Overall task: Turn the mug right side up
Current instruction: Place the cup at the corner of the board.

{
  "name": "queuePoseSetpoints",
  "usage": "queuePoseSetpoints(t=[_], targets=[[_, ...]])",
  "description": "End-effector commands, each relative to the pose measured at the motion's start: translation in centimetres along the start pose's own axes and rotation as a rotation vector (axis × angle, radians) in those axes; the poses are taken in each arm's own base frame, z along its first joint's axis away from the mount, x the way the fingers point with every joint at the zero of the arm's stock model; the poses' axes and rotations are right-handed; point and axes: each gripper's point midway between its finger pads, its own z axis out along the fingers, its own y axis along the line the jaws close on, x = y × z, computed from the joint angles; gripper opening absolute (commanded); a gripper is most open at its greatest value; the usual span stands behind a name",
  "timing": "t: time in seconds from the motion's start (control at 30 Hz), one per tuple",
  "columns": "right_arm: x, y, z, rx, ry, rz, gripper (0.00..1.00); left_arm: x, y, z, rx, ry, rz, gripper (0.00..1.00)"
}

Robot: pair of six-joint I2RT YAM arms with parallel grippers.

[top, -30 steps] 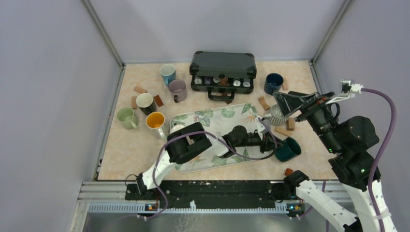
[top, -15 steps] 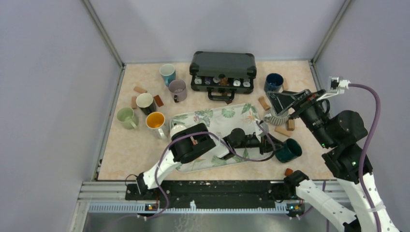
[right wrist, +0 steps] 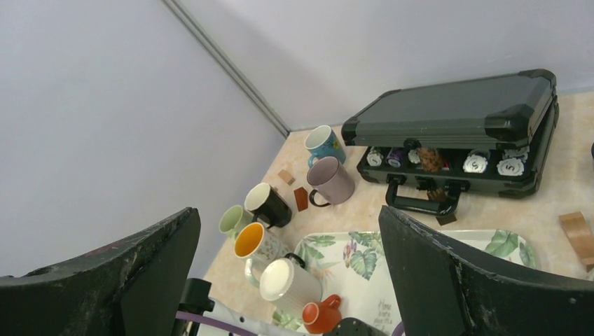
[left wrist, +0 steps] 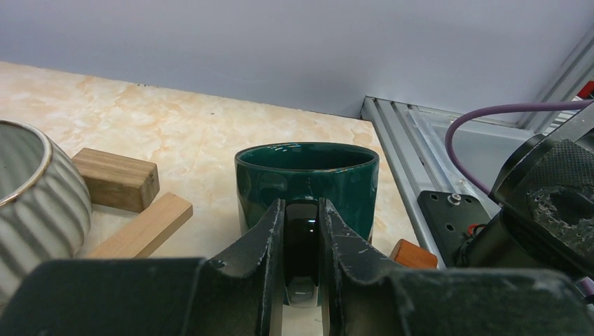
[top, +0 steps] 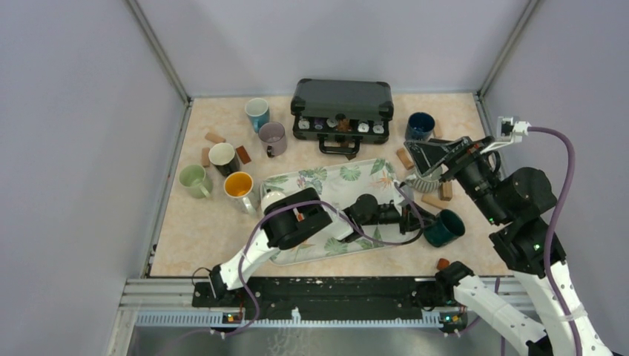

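The dark green mug (left wrist: 308,175) has its mouth facing up in the left wrist view. Its base is hidden behind the fingers. In the top view the mug (top: 443,228) sits just off the tray's right end. My left gripper (left wrist: 302,210) is shut on the mug's handle, one finger on each side. From above, the left gripper (top: 419,226) reaches across the tray to the mug. My right gripper (right wrist: 288,217) hangs open and empty in the air. In the top view the right gripper (top: 434,154) is above the table's right side, behind the mug.
A leaf-patterned tray (top: 326,182) lies mid-table, with a black case (top: 343,100) behind it. Several mugs (top: 239,184) stand at the left and a dark blue one (top: 420,126) at the back right. A ribbed grey cup (left wrist: 35,189) and wooden blocks (left wrist: 115,178) lie behind the green mug.
The right arm has swung a little left and back with its gripper still open. The left arm's elbow has shifted slightly. The green mug has hardly moved.
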Motion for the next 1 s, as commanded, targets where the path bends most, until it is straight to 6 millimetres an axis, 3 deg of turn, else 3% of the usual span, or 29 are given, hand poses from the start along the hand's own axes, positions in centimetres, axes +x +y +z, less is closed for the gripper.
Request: queuePoseSetpoints(t=[0.0, 0.47, 0.73, 0.97], targets=[[-0.1, 0.5, 0.3, -0.031, -0.008, -0.002, 0.99, 0.3, 1.2, 0.0, -0.03, -0.01, 0.022, 0.19], [0.4, 0.4, 0.3, -0.036, 0.003, 0.01, 0.99, 0.6, 1.4, -0.4, -0.024, -0.001, 0.041, 0.46], [0.7, 0.3, 0.4, -0.039, 0.009, 0.017, 0.99, 0.5, 1.4, -0.3, -0.018, 0.009, 0.045, 0.55], [1.1, 0.2, 0.6, -0.038, 0.022, 0.022, 0.99, 0.6, 2.5, -0.7, -0.053, 0.022, 0.023, 0.62]])
